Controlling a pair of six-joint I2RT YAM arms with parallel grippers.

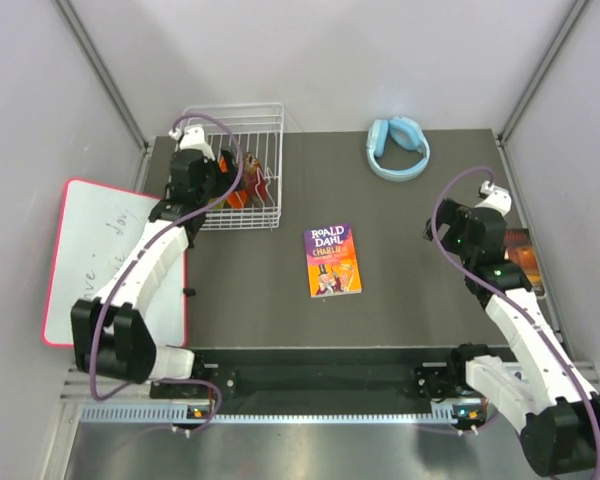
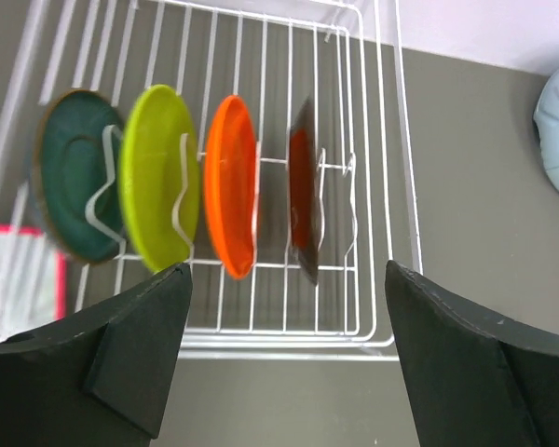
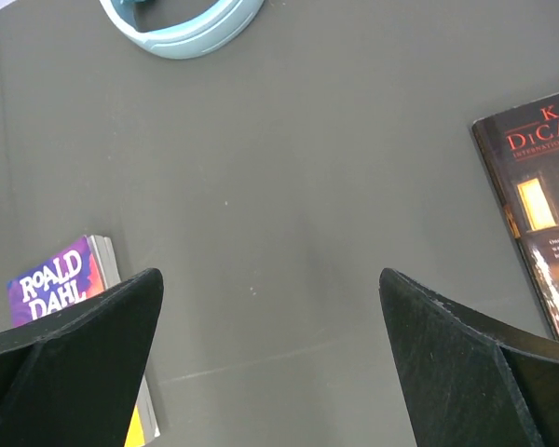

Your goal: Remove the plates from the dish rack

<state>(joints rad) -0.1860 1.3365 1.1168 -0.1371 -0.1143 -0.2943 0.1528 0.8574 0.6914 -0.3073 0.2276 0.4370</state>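
Poised for the first pick, left gripper (image 2: pixel 287 275) spread wide above the dish rack (image 2: pixel 401 140) in the far-left corner with dark green (image 2: pixel 74 177), lime green (image 2: pixel 158 177), orange (image 2: pixel 231 182) and red plates (image 2: pixel 303 191) upright inside, right gripper (image 3: pixel 270 279) spread idle by the right edge; next, probably straddle one rim and pinch.

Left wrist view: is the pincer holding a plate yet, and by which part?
Nothing is held. The left pincer is open near the dish rack, all four plates standing untouched in it. The right pincer is open over the table.
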